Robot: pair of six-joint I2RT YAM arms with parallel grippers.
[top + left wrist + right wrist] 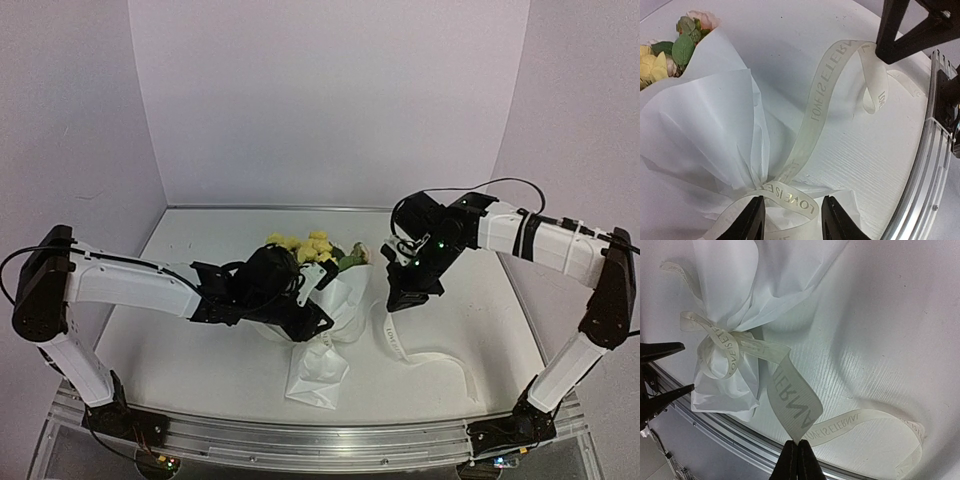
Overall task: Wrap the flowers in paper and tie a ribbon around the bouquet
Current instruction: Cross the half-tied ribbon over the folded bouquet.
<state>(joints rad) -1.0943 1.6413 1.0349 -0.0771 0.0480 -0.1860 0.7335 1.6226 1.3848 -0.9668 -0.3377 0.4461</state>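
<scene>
The right gripper (797, 462) was pinched fully shut on the ribbon (790, 405), its tips clamping the lower edge of a broad cream length that rose from them up and left to the waist of the bouquet (320, 365). The left gripper (790, 220) stood partly open, its two black fingers (756, 222) apart, with a loop of the same ribbon lying across the gap just ahead of the tips. Whether the loop touched either finger could not be told. Pale lettering ran along the strip, "LOVE IS ETERNAL" repeated, some of it seen upside down or through the back of the fabric. The ribbon cinched the white paper (705, 130) where it gathered to a neck, and past the right gripper a further length curled loosely over the table (180, 340) toward the near right. The bouquet lay on its side a little left of the table's middle, long axis running near to far — the flowers (300, 245), yellow with a pinkish bloom and green leaves, pointed to the back wall, the crumpled paper tail to the arm bases. The left gripper hung over the waist; the right one was just beside it, to the right.
</scene>
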